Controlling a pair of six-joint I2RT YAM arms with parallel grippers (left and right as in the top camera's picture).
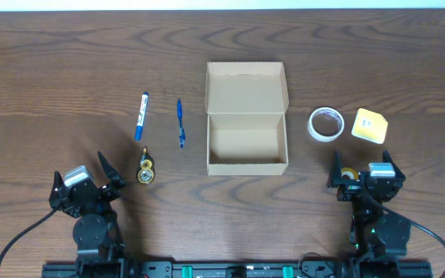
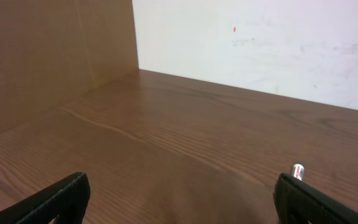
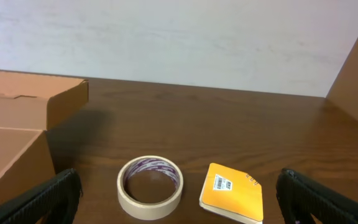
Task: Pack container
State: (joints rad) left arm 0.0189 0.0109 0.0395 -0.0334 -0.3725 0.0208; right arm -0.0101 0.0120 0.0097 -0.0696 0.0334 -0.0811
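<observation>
Container point(image 1: 247, 144) mid surface point(image 1: 52, 62), lid flap point(image 1: 246, 86) open, tipped away; long axis runs L-R betw. both arms. Sits ahead-left of right jaws, ahead-right of left jaws; right jaws nearer. Both prs wide apart, empty. Tape roll point(image 1: 325, 123) + yellow pad point(image 1: 369, 126) just ahead of right jaws.

Cardboard box point(image 1: 246, 85) centre, flap open. To its left: blue marker point(image 1: 141, 116), blue pen point(image 1: 181, 122), yellow dispenser point(image 1: 146, 169). To its right: tape roll point(image 1: 325, 123), yellow notepad point(image 1: 369, 126). Spread wide: left gripper point(image 1: 79, 166), right gripper point(image 1: 361, 158).
</observation>
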